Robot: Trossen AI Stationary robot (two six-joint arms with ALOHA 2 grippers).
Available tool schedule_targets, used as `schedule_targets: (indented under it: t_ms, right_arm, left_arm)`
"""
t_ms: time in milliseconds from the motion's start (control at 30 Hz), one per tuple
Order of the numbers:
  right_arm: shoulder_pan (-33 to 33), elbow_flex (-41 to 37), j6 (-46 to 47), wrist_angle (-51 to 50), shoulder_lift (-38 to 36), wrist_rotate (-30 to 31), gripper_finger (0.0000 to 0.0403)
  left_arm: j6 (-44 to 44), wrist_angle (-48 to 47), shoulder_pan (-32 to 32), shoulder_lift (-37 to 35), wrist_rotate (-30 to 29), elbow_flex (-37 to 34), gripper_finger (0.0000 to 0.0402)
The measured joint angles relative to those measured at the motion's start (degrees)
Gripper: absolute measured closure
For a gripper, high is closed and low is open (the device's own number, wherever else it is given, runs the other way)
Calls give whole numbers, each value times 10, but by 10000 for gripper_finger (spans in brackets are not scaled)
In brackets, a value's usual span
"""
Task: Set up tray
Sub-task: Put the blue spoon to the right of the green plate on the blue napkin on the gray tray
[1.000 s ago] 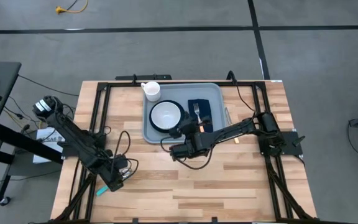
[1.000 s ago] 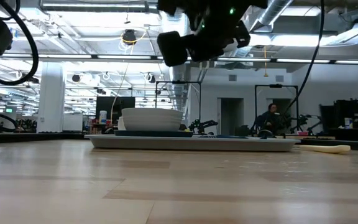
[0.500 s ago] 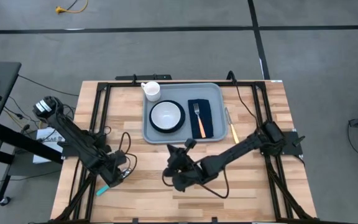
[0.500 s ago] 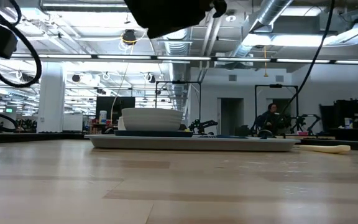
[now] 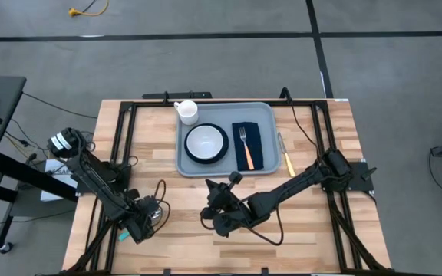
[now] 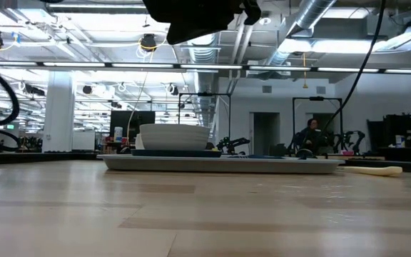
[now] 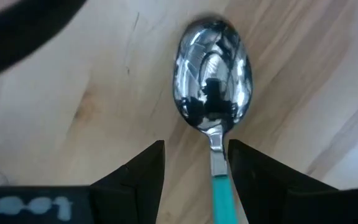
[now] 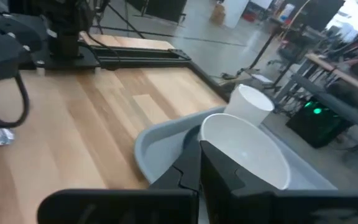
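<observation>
Two arms out: left gripper (image 7: 194,163) sits low at the table's (image 5: 298,230) near-left corner, fingers apart astride a teal-handled spoon (image 7: 212,93) lying on the wood. Right gripper (image 5: 215,217) hovers mid-table, pinched together, holding nothing. Tray (image 5: 190,168) sits at the far edge with bowl (image 5: 206,142), fork (image 5: 244,145) on the navy napkin (image 5: 255,146), and mug (image 5: 186,112).

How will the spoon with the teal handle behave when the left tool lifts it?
The spoon is probably stiff; its bowl looks like polished metal. The thin handle may slip or swing between the left tool fingers, since the heavier bowl sits far ahead of them.
</observation>
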Motion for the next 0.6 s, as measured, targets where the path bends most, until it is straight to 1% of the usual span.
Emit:
schedule_targets:
  t_ms: [100,233,333,533,600]
  right_arm:
    - [0,0,12,0,0,-10,403]
    - [0,0,15,0,0,-10,403]
    - [0,0,16,1,0,-10,403]
    - [0,0,16,1,0,-10,403]
    - [-3,0,16,0,0,-10,403]
  left_arm:
    - [-17,7,-6,4,-3,-1,235]
    - [-24,40,-13,4,-4,-1,235]
    - [-32,41,-15,9,-10,-1,235]
    - [-33,45,-16,64,-4,7,235]
    - [-32,46,-16,71,-5,9,237]
